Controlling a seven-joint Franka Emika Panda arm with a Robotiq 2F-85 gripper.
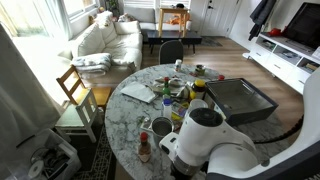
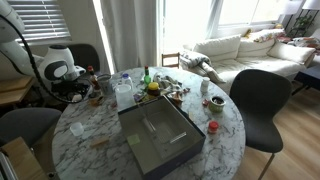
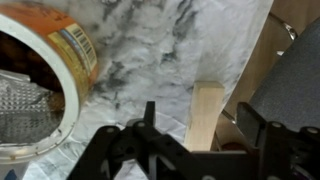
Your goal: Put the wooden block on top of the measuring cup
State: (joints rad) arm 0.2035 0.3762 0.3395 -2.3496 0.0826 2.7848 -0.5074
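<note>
In the wrist view the wooden block (image 3: pixel 207 110), a light-tan plain stick, lies on the marble table close to its edge. My gripper (image 3: pixel 200 118) is open, with one dark finger on each side of the block and a gap on both sides. A round white-rimmed container (image 3: pixel 70 95) with an orange label lies to the left of the block; I cannot tell whether it is the measuring cup. In exterior view 2 the arm (image 1: pixel 205 135) (image 2: pixel 60 70) reaches down over the cluttered side of the table and hides the block; in exterior view 1 the block is out of frame.
The round marble table (image 2: pixel 215 150) carries a large dark grey tray (image 2: pixel 160 135), bottles, mugs and jars (image 2: pixel 150 85). A dark chair (image 2: pixel 262 100) stands beside it. A bottle (image 1: pixel 145 148) stands near the arm. The table's edge runs just right of the block.
</note>
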